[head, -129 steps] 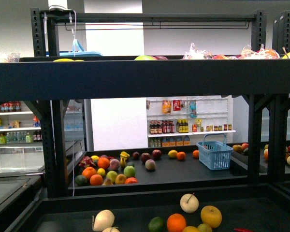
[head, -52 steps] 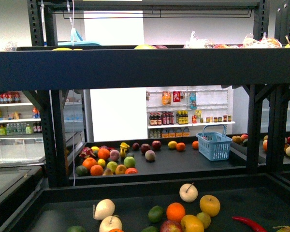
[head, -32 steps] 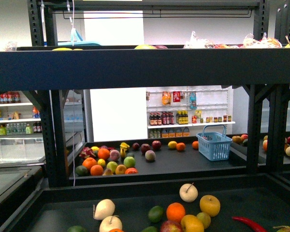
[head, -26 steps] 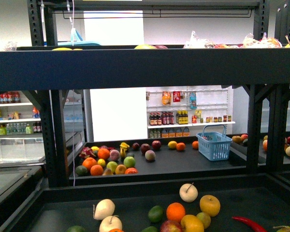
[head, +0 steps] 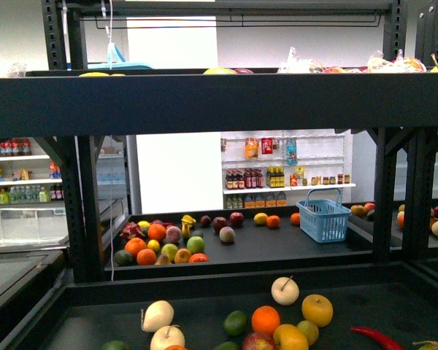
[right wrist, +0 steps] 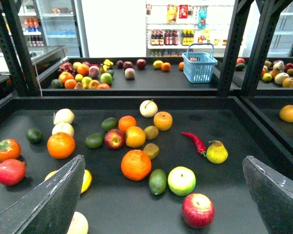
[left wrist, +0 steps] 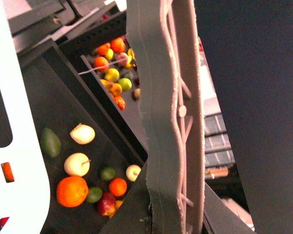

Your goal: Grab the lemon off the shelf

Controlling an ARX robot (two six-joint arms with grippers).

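The shelf (head: 219, 103) is a black metal rack with wide dark trays (right wrist: 136, 101) of mixed fruit. On the near tray a small bright yellow fruit, probably the lemon (right wrist: 87, 179), lies half hidden behind one finger of my right gripper (right wrist: 163, 163). That gripper hovers over the tray, open wide, with a green apple (right wrist: 181, 180), a lime (right wrist: 157, 181) and a red apple (right wrist: 198, 210) between its fingers (right wrist: 56, 197). My left gripper (left wrist: 168, 107) is shut on nothing, its pads pressed together beside a shelf upright. Neither gripper shows in the front view.
Oranges (right wrist: 136, 164), a red chilli (right wrist: 195, 141), a yellow pear (right wrist: 217, 152) and a persimmon (right wrist: 6, 149) share the near tray. A blue basket (head: 323, 224) stands on the far tray among more fruit. Black uprights (right wrist: 236, 46) frame the tray; white store shelving (head: 285, 191) lies behind.
Since 2.5 s ago the front view has tilted down, showing more of the near tray. Over the last second nothing has visibly moved.
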